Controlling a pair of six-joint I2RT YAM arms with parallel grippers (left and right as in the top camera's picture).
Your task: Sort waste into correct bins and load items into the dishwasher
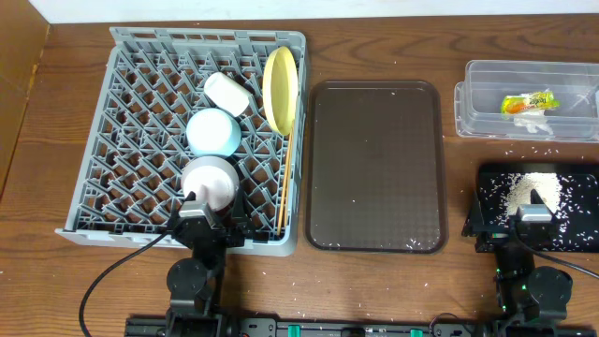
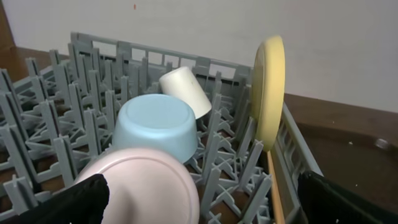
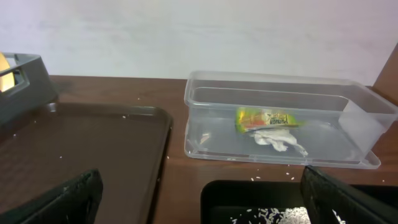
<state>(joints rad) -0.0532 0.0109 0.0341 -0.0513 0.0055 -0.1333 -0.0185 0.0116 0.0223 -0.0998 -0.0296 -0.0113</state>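
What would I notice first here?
Probably the big grey dish rack on the left, with a yellow plate standing on edge and a blue bowl upside down. On the right, a bright snack wrapper lies in the clear box, and white rice in the black bin.

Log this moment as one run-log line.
rack: cup, blue bowl, white bowl, plate, chopsticks | clear bin: snack wrapper | black bin: rice | left hand: open | right hand: open

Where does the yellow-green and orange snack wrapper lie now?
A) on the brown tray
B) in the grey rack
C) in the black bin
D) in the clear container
D: the snack wrapper lies inside the clear container, next to a crumpled white piece.
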